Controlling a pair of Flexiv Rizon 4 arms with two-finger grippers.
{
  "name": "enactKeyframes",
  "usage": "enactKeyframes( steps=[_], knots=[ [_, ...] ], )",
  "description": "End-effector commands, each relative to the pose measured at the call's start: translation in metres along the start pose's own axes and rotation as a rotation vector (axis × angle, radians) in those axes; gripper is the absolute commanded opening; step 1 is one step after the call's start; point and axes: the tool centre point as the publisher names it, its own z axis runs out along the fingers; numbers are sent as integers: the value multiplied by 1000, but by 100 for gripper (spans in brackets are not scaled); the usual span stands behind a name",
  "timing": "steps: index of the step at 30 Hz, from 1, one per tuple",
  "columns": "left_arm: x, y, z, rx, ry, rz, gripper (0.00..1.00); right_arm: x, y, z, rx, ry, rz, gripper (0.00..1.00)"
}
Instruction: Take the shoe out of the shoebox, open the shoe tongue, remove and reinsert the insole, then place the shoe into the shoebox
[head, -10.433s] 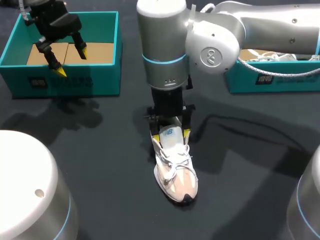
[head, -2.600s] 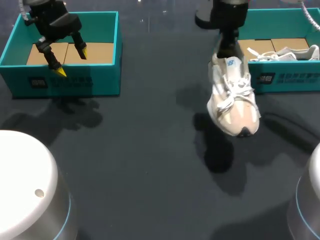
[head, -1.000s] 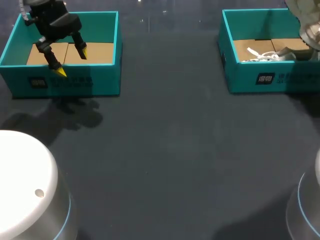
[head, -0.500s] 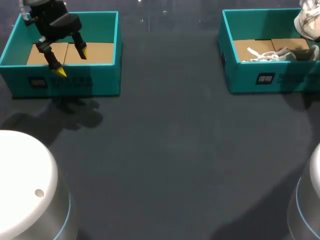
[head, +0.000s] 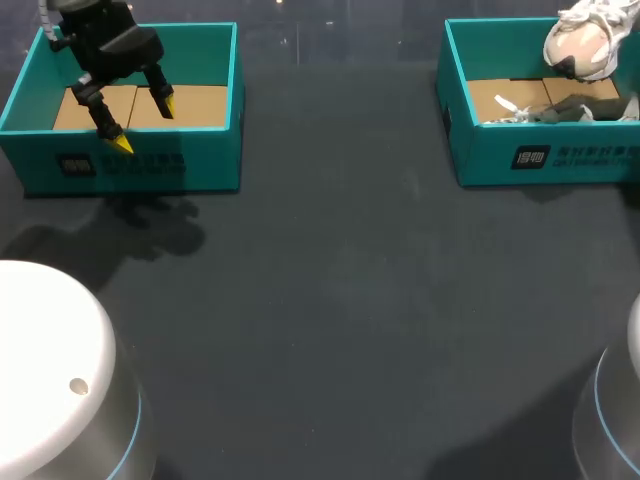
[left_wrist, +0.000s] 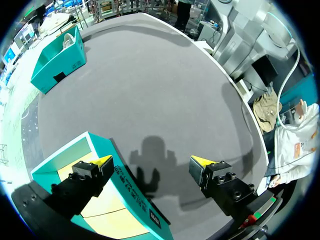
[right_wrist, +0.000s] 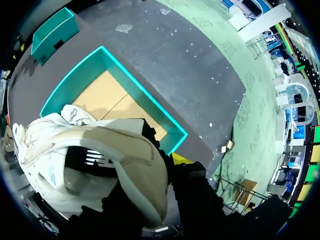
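A white and beige shoe (head: 580, 42) hangs over the back of the right teal shoebox (head: 500, 160), toe pointing left. In the right wrist view this shoe (right_wrist: 100, 160) fills the space at my right gripper (right_wrist: 165, 165), which is shut on it; one yellow fingertip (right_wrist: 182, 159) shows beside the shoe, the other is hidden. The open shoebox (right_wrist: 100, 90) lies below. My left gripper (head: 143, 122) hangs open over the left teal box (head: 130, 165), holding nothing. Its fingertips (left_wrist: 202, 161) stand wide apart above that box's front wall (left_wrist: 135, 195).
A second pale shoe with loose laces (head: 555, 108) lies inside the right shoebox on its cardboard floor. The dark table (head: 330, 300) stretches between the two boxes. From the left wrist, the far shoebox (left_wrist: 57, 60) sits across the table.
The held shoe has moved left from the view's right edge to above the right shoebox. The left arm has not moved.
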Motion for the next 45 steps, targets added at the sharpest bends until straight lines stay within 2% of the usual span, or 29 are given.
enactKeyframes(
  steps=[1, 3, 4, 17, 22, 28, 29, 39, 45],
  knots=[
    [1, 0, 0, -2, -1, 0, 100, 2, -7, 7, 114, -18, 370, 0],
    [1, 0, 0, -2, -1, 0, 100, 5, -11, 8, 140, -20, 427, 0],
    [1, 0, 0, -2, -1, 0, 100, 5, -14, 6, 125, -19, 452, 0],
    [1, 0, 0, -2, -1, 0, 100, 5, -14, 6, 125, -19, 452, 0],
    [1, 0, 0, -2, -1, 0, 100, 17, -15, 21, 100, -79, 586, 0],
    [1, 0, 0, -2, -1, 0, 100, 25, -20, 44, 164, -101, 674, 0],
    [1, 0, 0, -2, -1, 0, 100, 25, -22, 45, 191, -123, 708, 0],
    [1, 0, 0, -2, -1, 0, 100, 25, -22, 45, 191, -123, 708, 0],
    [1, 0, 0, -2, -1, 0, 100, 19, -33, 82, 207, -108, 813, 0]
  ],
)
